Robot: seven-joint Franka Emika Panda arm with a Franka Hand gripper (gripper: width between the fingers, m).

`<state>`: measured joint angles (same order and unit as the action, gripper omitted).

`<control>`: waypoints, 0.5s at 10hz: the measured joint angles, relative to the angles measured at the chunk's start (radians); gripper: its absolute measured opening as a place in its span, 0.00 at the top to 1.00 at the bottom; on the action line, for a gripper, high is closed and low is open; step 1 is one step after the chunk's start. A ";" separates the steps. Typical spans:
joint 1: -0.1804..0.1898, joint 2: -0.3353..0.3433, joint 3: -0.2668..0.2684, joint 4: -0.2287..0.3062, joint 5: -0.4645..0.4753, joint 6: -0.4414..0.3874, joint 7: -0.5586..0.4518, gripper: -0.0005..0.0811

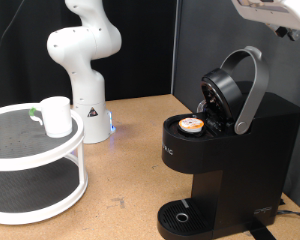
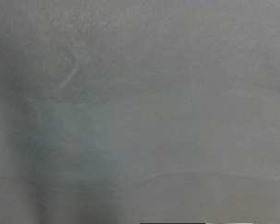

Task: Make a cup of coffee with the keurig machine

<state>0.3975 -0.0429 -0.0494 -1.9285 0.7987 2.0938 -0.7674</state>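
The black keurig machine [image 1: 240,150] stands at the exterior view's right. Its rounded lid [image 1: 225,92] is hinged up with the silver-grey handle [image 1: 252,85] raised. A small white pod with an orange and white top [image 1: 193,125] sits in the open chamber. The round drip tray [image 1: 180,217] has nothing on it. The white cup [image 1: 56,116] stands on the top tier of a white round shelf [image 1: 30,150] at the left. Part of my gripper [image 1: 283,30] shows at the top right corner, high above the machine; its fingers are cropped. The wrist view shows only blurred grey.
The white arm's base [image 1: 85,70] stands at the back, between shelf and machine, with a blue light at its foot. The cup's handle is green. The shelf has a lower tier. The table is brown wood [image 1: 125,170].
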 joint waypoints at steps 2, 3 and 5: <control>-0.001 0.007 0.000 0.013 -0.071 -0.036 0.037 0.78; -0.002 0.010 0.000 0.019 -0.100 -0.053 0.046 0.95; -0.003 0.012 -0.002 0.023 -0.137 -0.069 0.055 0.98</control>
<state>0.3945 -0.0313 -0.0517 -1.9051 0.6619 2.0249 -0.7121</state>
